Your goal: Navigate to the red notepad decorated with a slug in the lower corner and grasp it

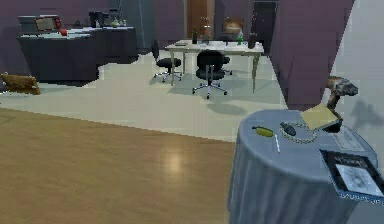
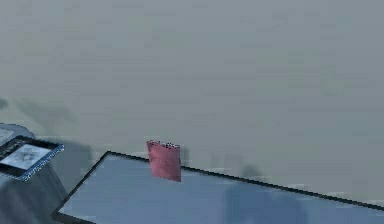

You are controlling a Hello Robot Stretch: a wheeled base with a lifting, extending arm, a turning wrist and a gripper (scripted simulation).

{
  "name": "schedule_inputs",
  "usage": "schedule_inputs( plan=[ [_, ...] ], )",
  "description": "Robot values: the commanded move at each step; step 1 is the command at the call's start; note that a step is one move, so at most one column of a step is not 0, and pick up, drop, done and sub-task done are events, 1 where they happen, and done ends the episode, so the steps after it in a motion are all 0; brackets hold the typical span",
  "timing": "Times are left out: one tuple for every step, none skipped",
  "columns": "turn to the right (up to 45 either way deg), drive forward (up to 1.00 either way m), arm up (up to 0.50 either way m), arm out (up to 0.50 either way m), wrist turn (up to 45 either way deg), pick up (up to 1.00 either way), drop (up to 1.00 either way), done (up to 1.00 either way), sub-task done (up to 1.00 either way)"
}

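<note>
Plain grey wall backs the arm side view. Below it lies a flat table [image 2: 120, 196] with a dark edge, running from far left to near right. The notepad [image 2: 164, 160], red and upright with a slight tilt, sits across that table's far edge, left of the middle. Whether it rests on the top cannot be told, and no slug mark can be made out. Nothing stands between it and the near side of the table. At the far left of this view, a dark-framed panel [image 2: 27, 156] lies flat on a lower surface.

The gripper's state cannot be told from these views.

Ahead, wood floor lies near and pale floor beyond it. A round table [image 1: 270, 190] with a blue-grey cloth fills the near right. On it are a small yellow-green thing [image 1: 263, 131], a tan box [image 1: 320, 117] and the panel [image 1: 358, 178]. Farther off, a pale desk [image 1: 215, 46] stands with two dark office chairs [image 1: 168, 66] [image 1: 210, 72] before it. A dark counter [image 1: 70, 52] runs along the far left, and a brown shape [image 1: 18, 83] lies on the floor near it. Purple walls close the far side.
</note>
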Motion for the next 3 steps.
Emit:
schedule_inputs(
  plan=[
    [0.0, 0.00, 0.50, 0.00, 0.0, 0.00, 0.00, 0.00, 0.00],
    [0.0, 0.00, 0.28, 0.00, 0.0, 0.00, 0.00, 0.00, 0.00],
    [0.0, 0.00, 0.00, 0.30, 0.0, 0.00, 0.00, 0.00, 0.00]
  ],
)
